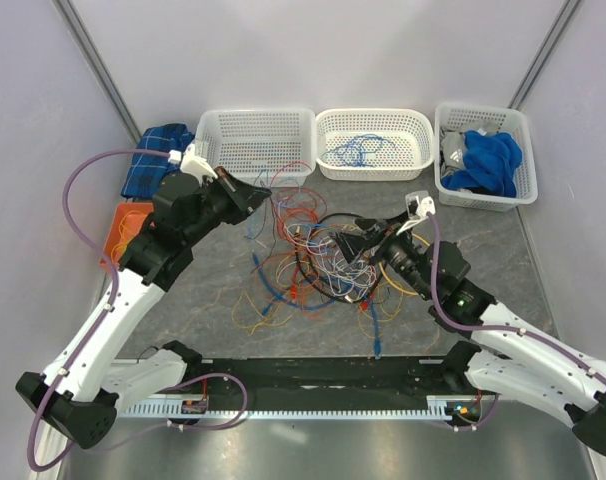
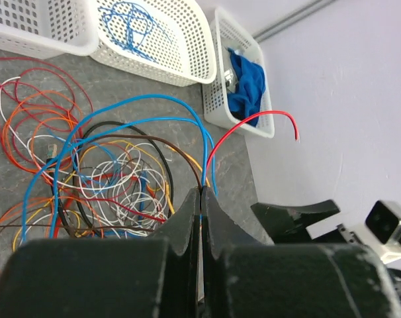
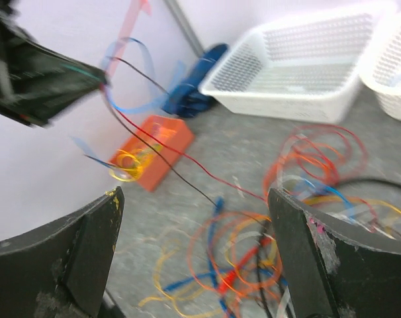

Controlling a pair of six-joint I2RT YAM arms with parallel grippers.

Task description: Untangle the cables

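Okay, I've got L gripper (image 2: 200,192) pinched shut on thin, glossy, loopy red/blue/brown cables (image 1: 321,257); R gripper (image 3: 194,195) gapes wide, empty.

1. Pale, plain walls close the space in: one at the back (image 1: 313,50), one on the left (image 1: 33,120), one on the right (image 1: 583,100).
2. Slim metal posts (image 1: 98,60) run up the two back corners.
3. The table (image 1: 193,310) has a grey, marbled top.
4. Three white perforated baskets (image 1: 258,113) stand in a row along its far edge; the right one holds a blue cloth (image 1: 493,155).
5. A blue checked cloth (image 1: 153,150) and an orange tray (image 1: 118,215) sit at the far left.
6. A black strip (image 1: 323,375) and a perforated rail (image 1: 313,408) line the near edge.
7. The light is soft and even.
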